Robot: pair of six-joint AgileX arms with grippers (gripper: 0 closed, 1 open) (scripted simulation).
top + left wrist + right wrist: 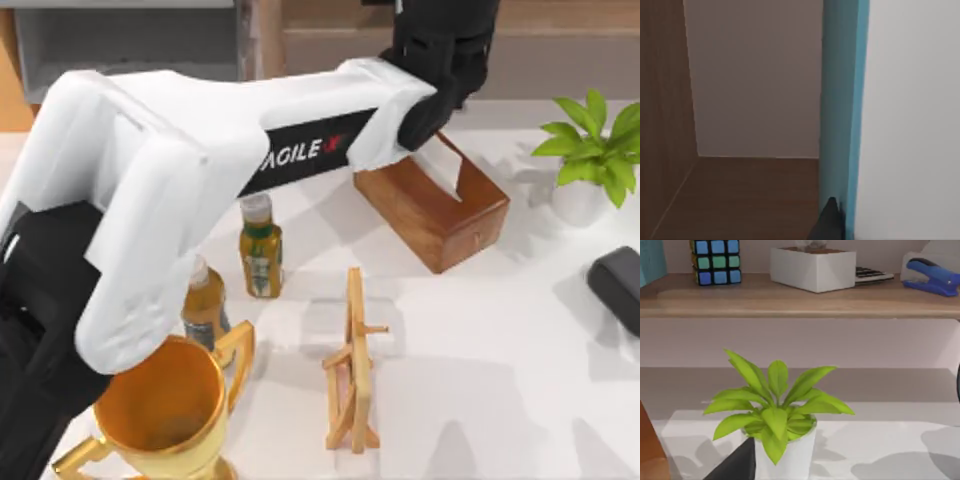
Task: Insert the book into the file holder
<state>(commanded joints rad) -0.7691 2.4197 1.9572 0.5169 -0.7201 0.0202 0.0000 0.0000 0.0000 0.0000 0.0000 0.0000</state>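
Up at the back of the table [520, 330], behind the brown tissue box [432, 205], the left arm [200, 150] reaches across from the near-left corner and ends in its black hand [440, 50], which sits just beyond that box against the long wooden shelf [560, 45]. From the left wrist view the book [840, 110] stands upright right in front of the camera: a teal cover edge with a broad white face beside it, and one dark fingertip [829, 220] pressed against the teal edge at the bottom, so the hand is closed on the book. Behind the book that view shows a grey back wall meeting a brown wooden floor and side wall (whether this is the inside of the file holder or of the shelf I cannot tell). The file holder [130, 45] itself, grey with a tan edge, lies well to the left of the tissue box at the table's far-left corner. Nearer than the tissue box stand two juice bottles [260, 245], a gold trophy cup [165, 410] and a small slatted wooden stand [352, 370]. To the right of the box sits a potted plant [590, 150]. A dark part of the right arm [615, 285] rests at the table's right edge, parked; I cannot tell how its hand stands.
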